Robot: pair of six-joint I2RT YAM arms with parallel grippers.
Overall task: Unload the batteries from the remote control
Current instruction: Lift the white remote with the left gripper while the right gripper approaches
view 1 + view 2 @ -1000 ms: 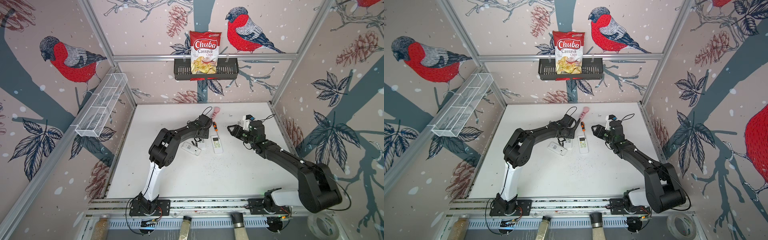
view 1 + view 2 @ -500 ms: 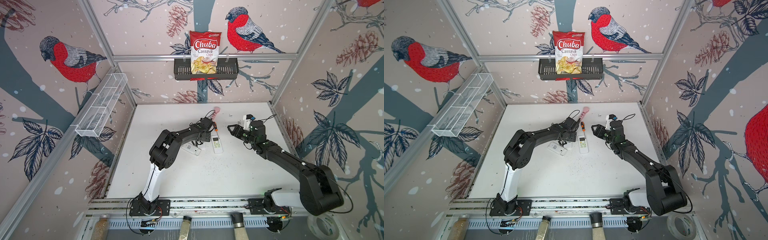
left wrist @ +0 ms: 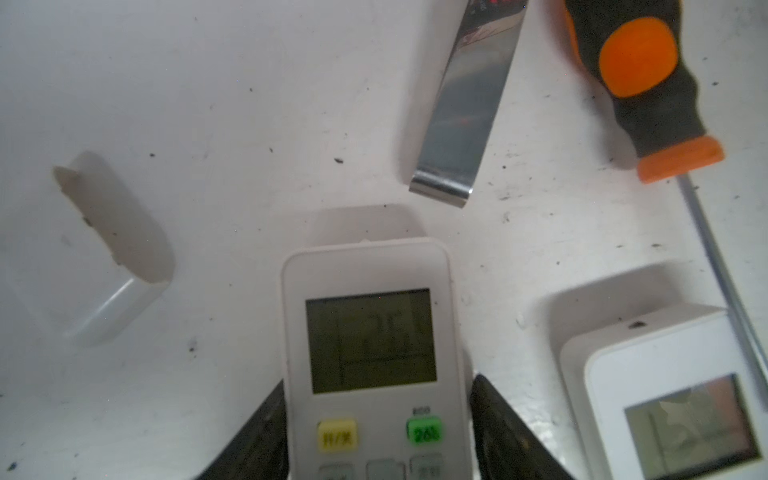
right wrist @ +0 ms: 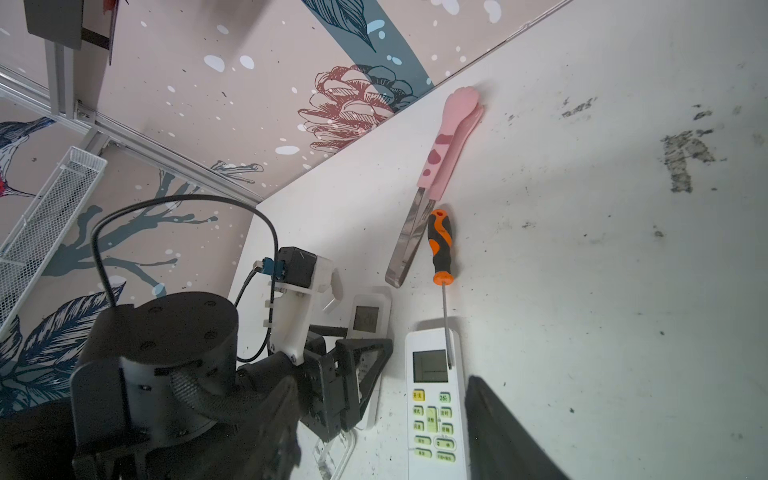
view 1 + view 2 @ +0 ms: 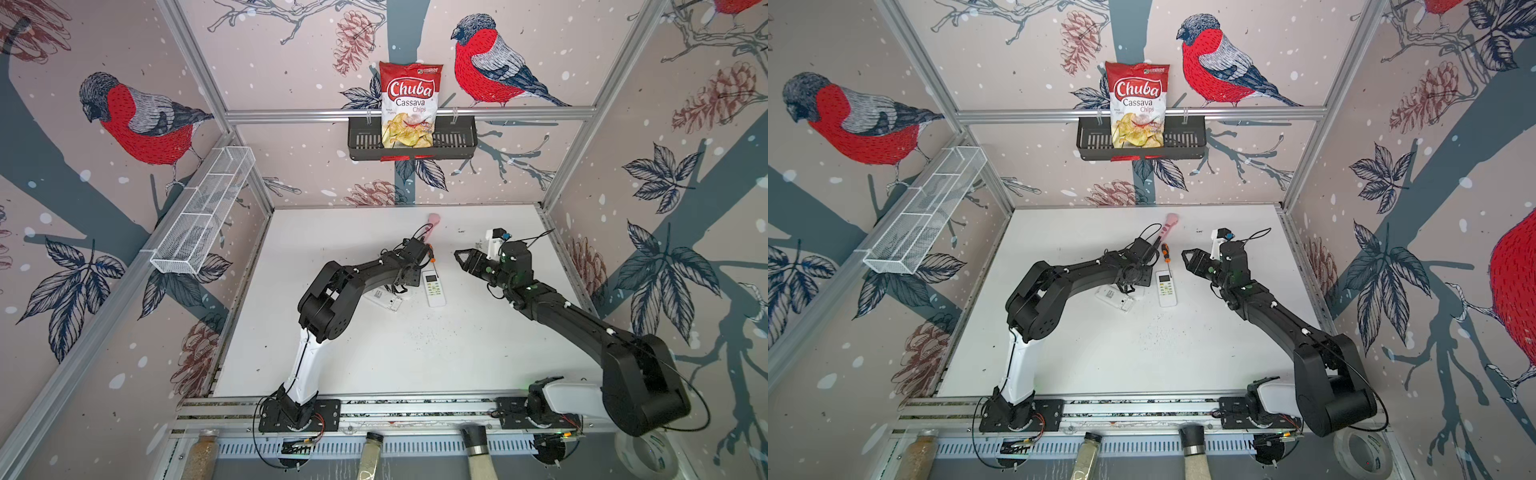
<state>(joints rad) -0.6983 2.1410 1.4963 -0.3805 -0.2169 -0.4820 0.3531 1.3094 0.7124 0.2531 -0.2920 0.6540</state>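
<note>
Pinching the small remote (image 3: pixel 365 324) across its long edges with the left gripper (image 3: pixel 376 380), fingers (image 3: pixel 257 440) pressed to both sides; probably to steady it or lift it for turning over, since lying face up, screen and buttons showing, back out of sight; no sight of the batteries in any view; judged to sit inside a remote, behind a back not shown. Holding the right gripper (image 5: pixel 460 259) above the table (image 5: pixel 374 353) at about two o'clock of the larger remote (image 5: pixel 434 286), jaws spread and empty; seemingly poised to take the far end or a lid once offered. Hard to work on that larger remote as placed: crossed at its twelve o'clock end by the shaft of the screwdriver (image 4: pixel 440 245), handle pointing on toward the pink-handled tongs (image 4: pixel 440 158) at twelve o'clock; both tools kept close, presumably for prying. Leaving a third remote (image 5: pixel 384 297) back-up at about eight o'clock of the left gripper, partly under the arm; cannot tell whether its bay is open. Leaving a loose white cover piece (image 3: pixel 112 249) on the table apart from the small remote; possibly a battery lid, though too plain to say.
</note>
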